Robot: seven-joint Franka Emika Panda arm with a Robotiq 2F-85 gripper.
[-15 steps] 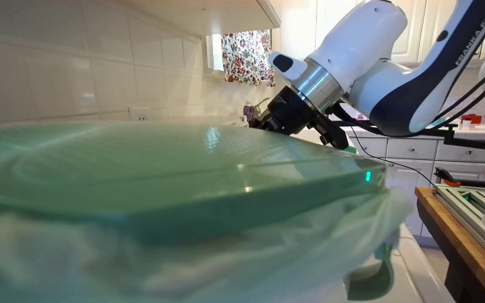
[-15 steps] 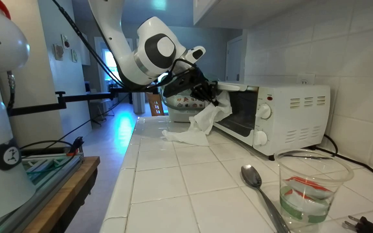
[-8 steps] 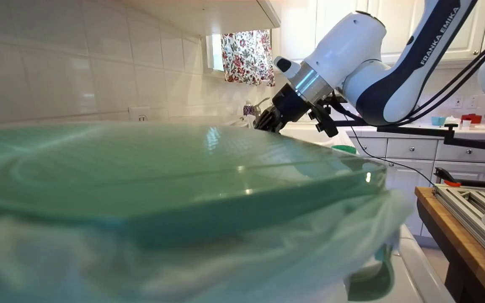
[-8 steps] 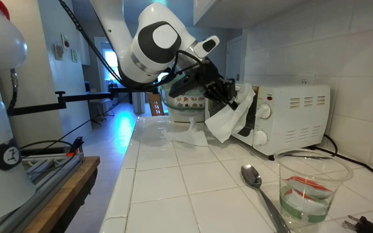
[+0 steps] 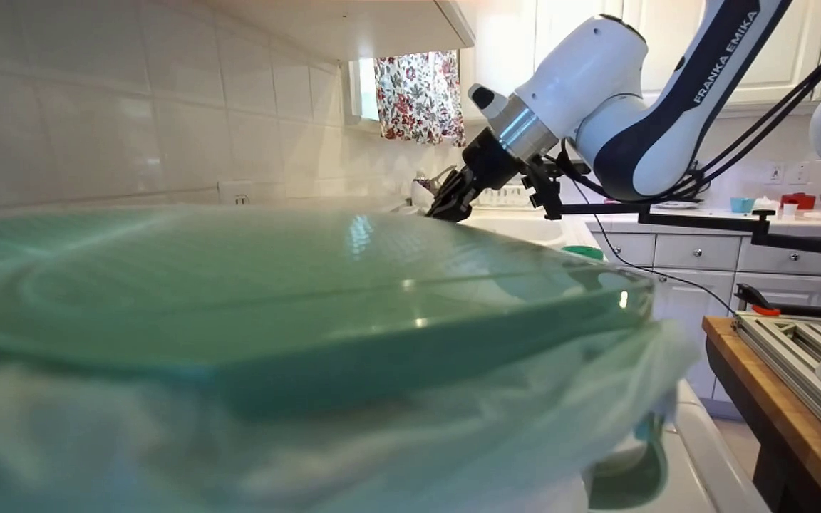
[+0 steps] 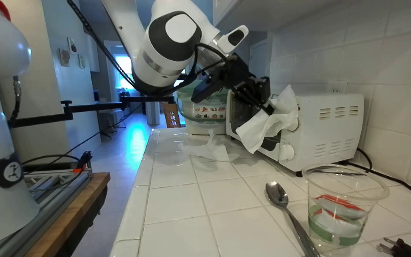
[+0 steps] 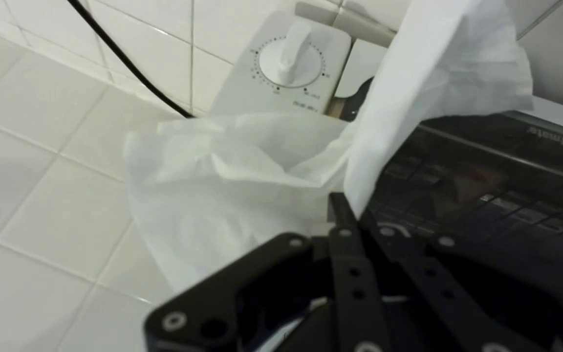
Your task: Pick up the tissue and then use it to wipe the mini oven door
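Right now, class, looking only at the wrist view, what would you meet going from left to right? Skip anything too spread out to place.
Black cord, white knob, hand (at the spot where it grips the tissue), Chefmate lettering. The tissue itself spreads too widely to rank.

Free counter (image 6: 180, 203) alongside obstacles: spoon (image 6: 291, 215), cup (image 6: 369, 208), mini oven (image 6: 316, 132)

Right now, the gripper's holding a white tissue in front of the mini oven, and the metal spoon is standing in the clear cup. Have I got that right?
Not quite: an exterior view shows the metal spoon lying on the tiled counter beside the clear cup, not standing in it. The gripper does hold the white tissue in front of the mini oven.
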